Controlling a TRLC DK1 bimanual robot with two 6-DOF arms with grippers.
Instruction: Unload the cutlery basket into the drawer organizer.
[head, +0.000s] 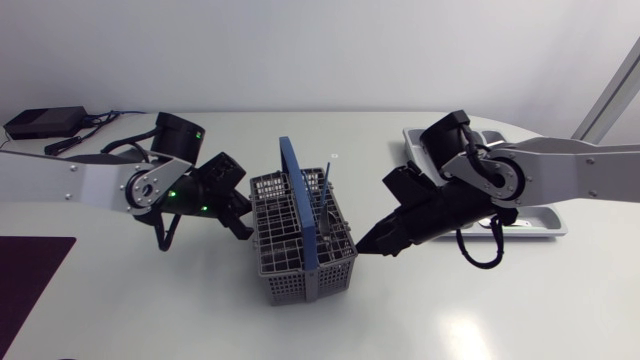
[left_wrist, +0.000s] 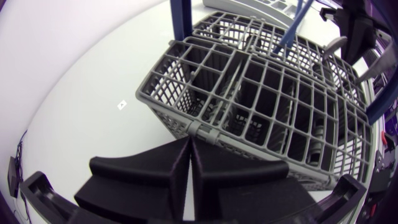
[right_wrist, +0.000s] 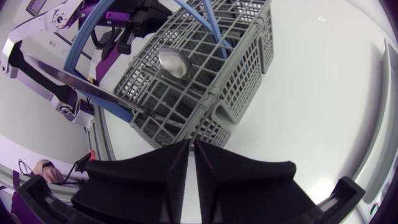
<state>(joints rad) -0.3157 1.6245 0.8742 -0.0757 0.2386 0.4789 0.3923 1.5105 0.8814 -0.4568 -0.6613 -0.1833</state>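
Grey plastic mesh cutlery basket with blue handle (head: 300, 235) sits mid-table. A steel spoon (right_wrist: 174, 62) and a steel knife (right_wrist: 74, 84) stand in it. Our left gripper (left_wrist: 189, 142) is just beside its left wall, fingers pressed together on nothing. Our right gripper (right_wrist: 191, 146) is just beside its right wall, fingers likewise together and empty. Light grey drawer organizer tray (head: 548, 222) lies to the right, partly under our right arm.

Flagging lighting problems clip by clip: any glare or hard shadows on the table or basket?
Head view: one bright reflection on the bare table, clear of the cutlery basket; shadows soft. Right wrist view: the spoon glints. Left wrist view: table evenly lit.
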